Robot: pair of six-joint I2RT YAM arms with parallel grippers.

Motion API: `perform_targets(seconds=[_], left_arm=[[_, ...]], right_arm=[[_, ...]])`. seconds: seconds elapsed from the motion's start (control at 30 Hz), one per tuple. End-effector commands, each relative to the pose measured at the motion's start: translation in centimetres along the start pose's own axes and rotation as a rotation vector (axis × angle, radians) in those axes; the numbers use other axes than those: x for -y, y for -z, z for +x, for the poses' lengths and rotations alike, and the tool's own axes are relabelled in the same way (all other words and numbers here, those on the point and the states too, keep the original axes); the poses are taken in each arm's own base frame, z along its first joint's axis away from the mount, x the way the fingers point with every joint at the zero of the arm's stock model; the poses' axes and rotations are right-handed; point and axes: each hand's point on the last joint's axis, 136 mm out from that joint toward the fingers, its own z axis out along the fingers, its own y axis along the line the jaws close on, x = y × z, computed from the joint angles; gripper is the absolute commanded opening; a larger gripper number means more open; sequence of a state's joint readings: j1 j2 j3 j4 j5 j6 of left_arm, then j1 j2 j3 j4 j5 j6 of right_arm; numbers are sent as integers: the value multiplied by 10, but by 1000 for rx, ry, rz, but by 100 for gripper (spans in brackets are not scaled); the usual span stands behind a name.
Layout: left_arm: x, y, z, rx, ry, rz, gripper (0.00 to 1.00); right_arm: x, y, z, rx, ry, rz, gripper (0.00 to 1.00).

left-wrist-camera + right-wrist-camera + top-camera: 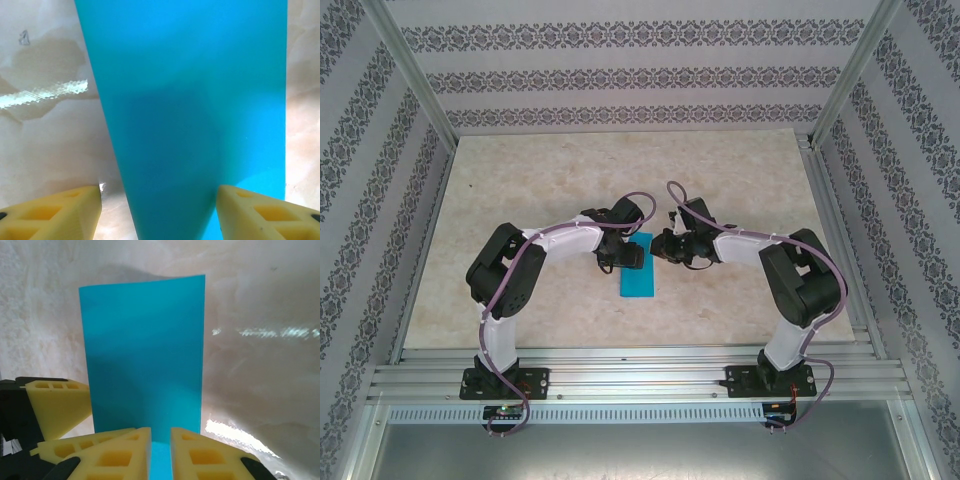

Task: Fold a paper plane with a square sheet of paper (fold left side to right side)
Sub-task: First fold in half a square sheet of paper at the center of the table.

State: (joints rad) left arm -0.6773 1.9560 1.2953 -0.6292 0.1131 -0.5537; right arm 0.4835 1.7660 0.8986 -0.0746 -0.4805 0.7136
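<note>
While the square sheet of paper (638, 270) lies folded, left gripper (159, 200) open over it, right gripper (161, 435) nearly closed, grip unclear

A lab test booth: aluminium frame (640, 375), wallpapered walls (620, 60), marbled tabletop (620, 170).

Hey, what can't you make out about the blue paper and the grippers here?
- Top view: the left gripper and right gripper cover part of the square sheet of paper; their jaws are too small to read.
- Left wrist view: the frame's top and bottom edges cut off the paper's ends.
- Right wrist view: the right gripper's fingers hide the paper's near edge, so a pinch is unconfirmed.
</note>
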Motion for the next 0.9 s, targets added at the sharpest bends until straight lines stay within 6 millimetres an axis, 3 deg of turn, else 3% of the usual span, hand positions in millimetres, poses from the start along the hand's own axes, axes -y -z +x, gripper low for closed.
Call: perform_targets(seconds=[0.0,0.27,0.57,0.87], left_arm=[[24,-32,11,-36,-56,72,64],[24,-32,12,-38,-58,70,64],[26,-26,9,-21,-58,76,64],[29,37,-17,101,-65,116,68]], right_arm=[[-5,-8,1,-12,0,-9,17],[-3,-19,7,-35,-4,12,16],[28,-24,20,-94,13,179,12],[49,-31,33,-143,9,254,11]])
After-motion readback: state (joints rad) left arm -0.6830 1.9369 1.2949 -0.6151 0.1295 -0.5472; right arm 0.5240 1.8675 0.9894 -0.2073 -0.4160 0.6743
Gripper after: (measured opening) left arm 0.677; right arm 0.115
